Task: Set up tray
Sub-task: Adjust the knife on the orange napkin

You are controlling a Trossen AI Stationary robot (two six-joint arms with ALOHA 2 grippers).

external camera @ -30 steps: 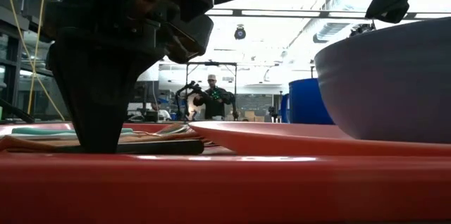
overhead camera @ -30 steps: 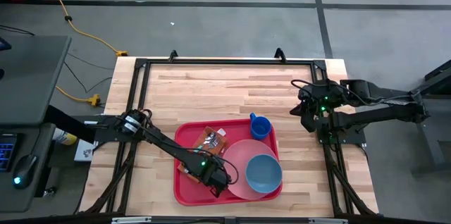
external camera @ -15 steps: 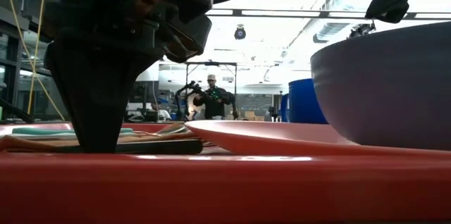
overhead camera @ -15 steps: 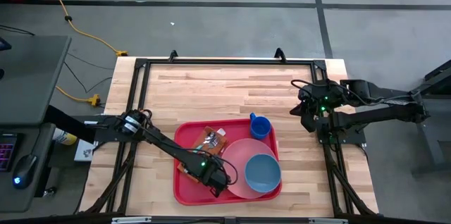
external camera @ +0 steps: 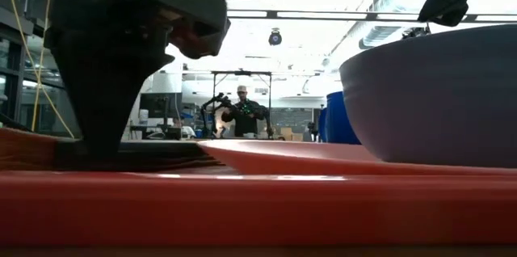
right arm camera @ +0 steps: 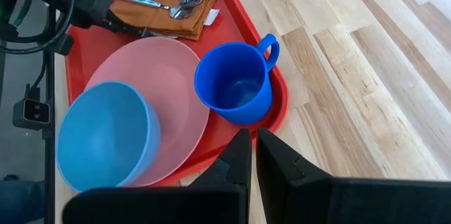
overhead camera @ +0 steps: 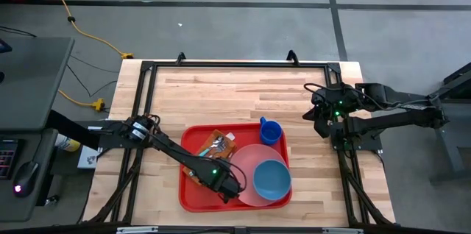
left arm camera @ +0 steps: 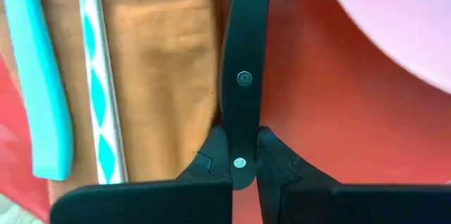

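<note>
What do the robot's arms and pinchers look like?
Both arms are black and thin, built from jointed segments with black cables looping along them. Small green lights glow on each, near the left gripper and on the right arm. The right gripper has two flat, black fingers. The knife handle in the left gripper shows small round rivets.

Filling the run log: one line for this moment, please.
left gripper: shut, low on tray beside napkin | right gripper: shut, parked off the tray | plate, bowl, cup on tray

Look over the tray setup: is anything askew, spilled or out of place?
Nothing is spilled. The brown napkin with its cutlery lies at an angle to the tray edges, and the blue bowl sits off-centre on the pink plate. The left gripper is down in the tray.
</note>
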